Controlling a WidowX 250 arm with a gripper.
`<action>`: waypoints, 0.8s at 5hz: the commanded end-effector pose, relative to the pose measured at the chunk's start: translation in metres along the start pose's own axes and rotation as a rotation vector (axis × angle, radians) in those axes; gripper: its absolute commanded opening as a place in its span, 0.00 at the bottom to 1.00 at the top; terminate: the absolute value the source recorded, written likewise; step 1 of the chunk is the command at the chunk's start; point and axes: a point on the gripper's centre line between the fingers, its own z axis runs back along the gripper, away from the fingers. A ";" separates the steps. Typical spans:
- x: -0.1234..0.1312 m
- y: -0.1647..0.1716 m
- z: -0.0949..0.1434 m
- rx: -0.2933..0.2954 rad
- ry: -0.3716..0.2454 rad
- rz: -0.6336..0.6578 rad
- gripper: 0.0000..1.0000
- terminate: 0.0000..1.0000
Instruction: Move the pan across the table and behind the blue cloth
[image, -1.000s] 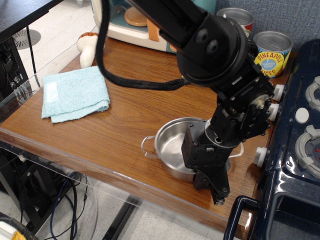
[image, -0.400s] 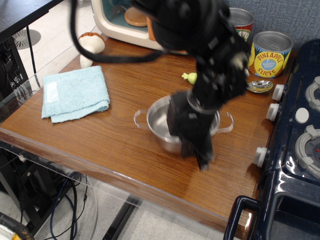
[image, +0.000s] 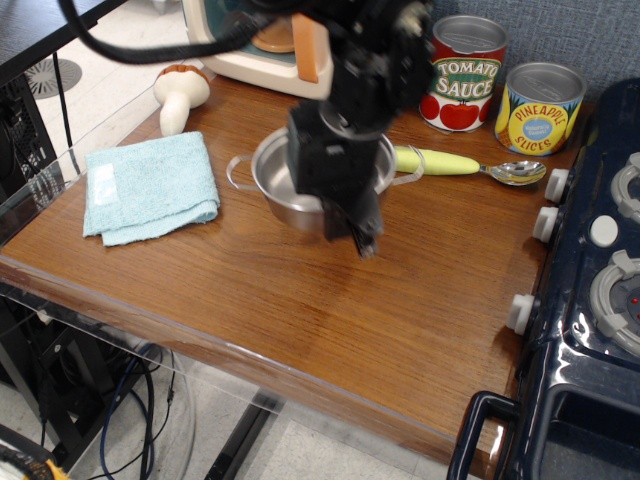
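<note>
The shiny steel pan (image: 276, 180) with wire loop handles sits near the middle of the brown wooden table (image: 300, 300), just right of the light blue cloth (image: 150, 187). My black gripper (image: 345, 215) reaches down over the pan's near right rim and looks shut on it; one finger hangs outside the wall, the other is hidden inside. The folded cloth lies flat at the left edge with its white tag up.
A tomato sauce can (image: 463, 73) and a pineapple can (image: 542, 107) stand at the back right. A green-handled spoon (image: 470, 166) lies to the right of the pan. A toy mushroom (image: 180, 95) and a toy oven (image: 250, 45) are at the back left. The dark blue stove (image: 600, 280) is on the right.
The gripper has moved the pan from the front right of the table leftward and back, close beside the cloth. The spoon and cans are now uncovered.
</note>
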 end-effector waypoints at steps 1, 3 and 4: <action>-0.007 -0.067 0.002 -0.079 0.004 0.124 0.00 0.00; -0.010 -0.099 -0.022 -0.070 -0.054 0.195 0.00 0.00; -0.010 -0.110 -0.033 -0.078 -0.086 0.211 0.00 0.00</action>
